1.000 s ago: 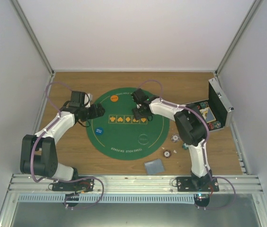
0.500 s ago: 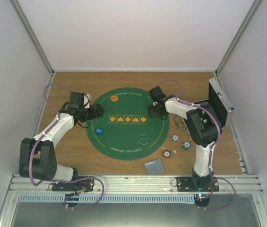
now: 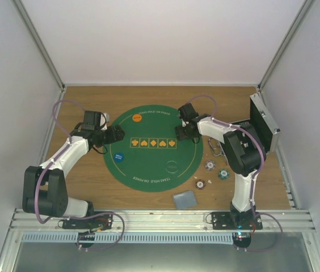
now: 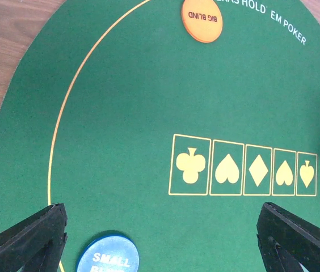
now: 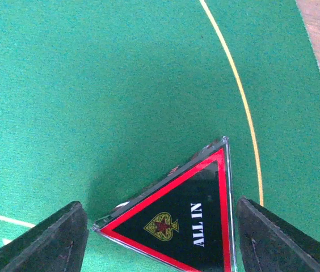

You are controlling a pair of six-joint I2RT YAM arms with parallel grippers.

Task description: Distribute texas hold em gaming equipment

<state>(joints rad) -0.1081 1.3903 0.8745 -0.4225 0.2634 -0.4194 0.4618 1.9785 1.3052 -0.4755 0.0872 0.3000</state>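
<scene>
The triangular marker [image 5: 177, 218] is black with a red border, a spade emblem and the words ALL IN. It sits between the fingers of the right gripper [image 5: 160, 202], on the right part of the green felt mat [image 5: 92, 85]. One sharp corner points up the wrist picture, away from the gripper's body, and ends just inside the mat's yellow ring line [image 5: 236, 85]. A second corner points lower left, just beside the finger on that side. The longest edge in view runs slantwise between these two corners. The lettering runs along the straight right edge, reading bottom to top. The frame cuts off the marker's near end. A shadow falls on the felt beside it, and I cannot tell whether it lies flat or tilted.

The right gripper's fingers are spread. A strip of green shows between the marker and the finger on the picture's right, so nothing is pinched. From above, the marker is hidden under this gripper, which is at the right end of the row of suit boxes [image 3: 153, 143].

The left gripper [image 4: 163, 226] is spread wide and empty over the mat's left side. A blue disc [image 4: 108, 259] lies near it, and an orange disc [image 4: 202, 21] lies by the far rim.

Off the mat, on the bench [image 3: 92, 187], lie a grey chip [image 3: 210, 165], a teal chip [image 3: 223, 174], a red chip [image 3: 200, 183] and the playing cards [image 3: 185, 199]. The metal case [image 3: 264, 122] stands at the right.
</scene>
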